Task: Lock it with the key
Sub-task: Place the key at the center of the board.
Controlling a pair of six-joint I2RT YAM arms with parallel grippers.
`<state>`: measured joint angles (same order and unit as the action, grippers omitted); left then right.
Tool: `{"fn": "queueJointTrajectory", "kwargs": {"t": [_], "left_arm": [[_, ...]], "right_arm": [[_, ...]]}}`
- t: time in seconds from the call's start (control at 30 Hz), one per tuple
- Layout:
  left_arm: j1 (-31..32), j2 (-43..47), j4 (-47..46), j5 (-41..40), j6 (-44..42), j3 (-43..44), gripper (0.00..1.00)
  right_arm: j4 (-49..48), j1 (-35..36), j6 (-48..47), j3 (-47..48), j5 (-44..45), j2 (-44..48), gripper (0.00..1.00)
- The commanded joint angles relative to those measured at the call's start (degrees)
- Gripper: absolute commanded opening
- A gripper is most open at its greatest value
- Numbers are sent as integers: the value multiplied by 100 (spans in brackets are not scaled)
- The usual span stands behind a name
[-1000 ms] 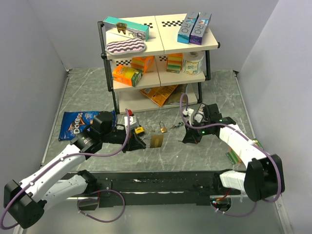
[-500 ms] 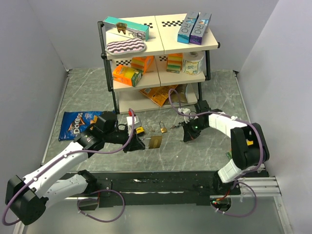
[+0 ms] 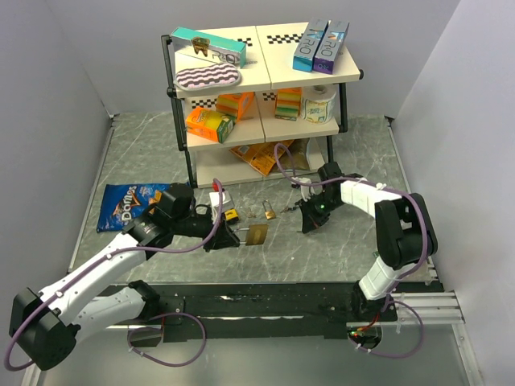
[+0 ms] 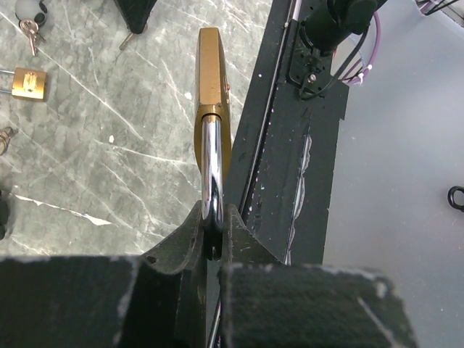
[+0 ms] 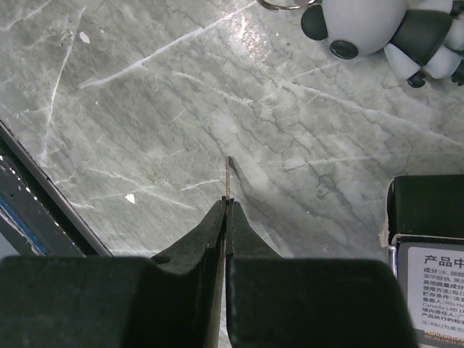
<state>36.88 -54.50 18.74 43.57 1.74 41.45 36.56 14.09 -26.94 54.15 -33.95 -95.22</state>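
Looking at the big brass padlock (image 4: 212, 87) pinched by its steel shackle (image 4: 211, 167) in the left gripper (image 4: 214, 232), clamped tight on it and holding it up, by the look of it. Got the right gripper (image 5: 226, 210) squeezed down on a thin key (image 5: 228, 177), seen edge-on, with just the blade poking out of the pinch. Puts that key out beyond the padlock's bottom end, with a clear gap between, so easily the arm to bring it in. Runs the padlock's long axis straight out from the left gripper, more or less toward the key. Can't see the keyhole from any view, so guessing it's on that far end face. Probably needs the blade swung into line with that axis before any pushing.

Also spotting a small padlock (image 3: 269, 212) lying flat just behind the big one, and a panda keychain (image 5: 362, 25) near the key.

For writing:
- Reads Doritos on the blue bag (image 3: 129, 205), well off past the padlock's shackle end
- Looks like ARIO on two tall boxes (image 3: 320, 44), way behind the padlock on the shelf (image 3: 269, 56)
- Shows Chinese print on a label (image 5: 431, 290) by the right gripper, mostly too small to make out
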Motion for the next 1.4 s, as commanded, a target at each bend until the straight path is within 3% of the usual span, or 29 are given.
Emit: {"fn": "queueJointTrajectory", "kwargs": {"t": [0.0,0.3,0.53,0.57,0.73,0.8,0.87,1.0,1.17,1.37], "left_arm": [[-15,27,-591,248,55,144,1],[-15,80,-565,196,20,126,1],[-15,-34,-433,283,-16,170,1],[-15,-60,-424,388,19,179,1],[-6,-393,-337,424,371,293,1],[-6,-517,-284,424,581,363,1],[-6,-710,-266,468,792,442,1],[-6,-1123,-318,722,1293,592,1],[3,-1572,-696,1074,2162,706,1],[108,-1827,-1092,1110,2524,873,1]], "right_arm": [[326,-3,-373,122,-93,-41,3],[756,173,-786,175,-226,-137,1],[766,191,-752,166,-480,143,41],[696,191,-691,122,-576,353,49],[599,217,-514,52,-963,1232,68],[494,261,-470,-27,-1043,1812,83],[169,296,-409,-211,-1026,2521,84],[-543,760,-452,-668,-736,3684,98],[-1009,1894,-803,-1064,-77,4546,99],[-1466,2941,-1094,-1249,757,4530,99]]}}
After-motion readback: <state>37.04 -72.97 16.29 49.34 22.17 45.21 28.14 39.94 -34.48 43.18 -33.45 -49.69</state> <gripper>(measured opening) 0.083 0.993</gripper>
